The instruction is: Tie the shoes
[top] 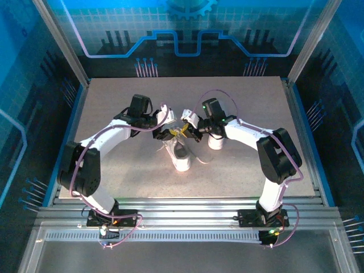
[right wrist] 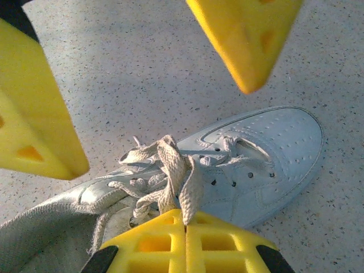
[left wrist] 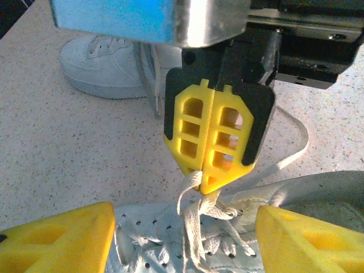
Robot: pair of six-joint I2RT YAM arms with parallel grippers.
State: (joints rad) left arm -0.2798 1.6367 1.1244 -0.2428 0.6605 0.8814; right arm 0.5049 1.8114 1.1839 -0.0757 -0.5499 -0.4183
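Note:
One white shoe [top: 181,156] lies mid-table, toe away from the arm bases, and both grippers meet above its laces. My right gripper [right wrist: 185,215] is shut on a pale lace [right wrist: 170,165] and holds it up off the shoe's tongue; from the left wrist it appears as closed yellow fingers [left wrist: 203,181] pinching the lace [left wrist: 196,222] above the shoe [left wrist: 148,233]. My left gripper [left wrist: 185,227] stands open, one finger on each side of the laces, with nothing between them. The right wrist view has the left gripper [right wrist: 165,128] spread wide over the shoe [right wrist: 267,153]. The second shoe [top: 215,143] sits just right, partly under the right arm.
The speckled tabletop [top: 114,114] is bare around the shoes. The second shoe [left wrist: 105,62] lies beyond the right gripper in the left wrist view. A loose lace end [left wrist: 296,151] trails on the table. Metal frame posts [top: 62,40] and blue panels wall the table in.

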